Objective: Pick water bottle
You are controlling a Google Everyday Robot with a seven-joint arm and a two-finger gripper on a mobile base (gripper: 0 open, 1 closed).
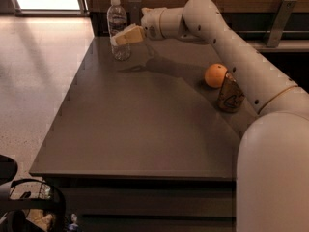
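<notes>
Pale floor (38,81) at far left, beside the dark table (135,129). At the table's far left corner: water bottle (116,17), upright, white cap on, clear ribbed body with a pale label band.

Directly against the bottle's mid-body, overlapping it from the right: gripper (118,38), tan-tipped, level with the label band. Whether clamped on the bottle or merely set around it: cannot tell.

Further right: white arm (231,42), stretched across the table's far edge. Below the arm and well apart from the bottle: orange (215,75), with gold drink can (230,94) just beside it, possibly touching.

Handling, as a judgement:
- Probably light, unless full; fill level not discernible.
- Thin plastic wall, likely to buckle under a hard squeeze; smooth and somewhat slippery.
- Tall and slim, so easily tipped by a sideways nudge.
- Best hold at mid-body across the ribs or label band, near the balance point, with moderate pressure. Not at the cap or the tapered shoulder.
</notes>
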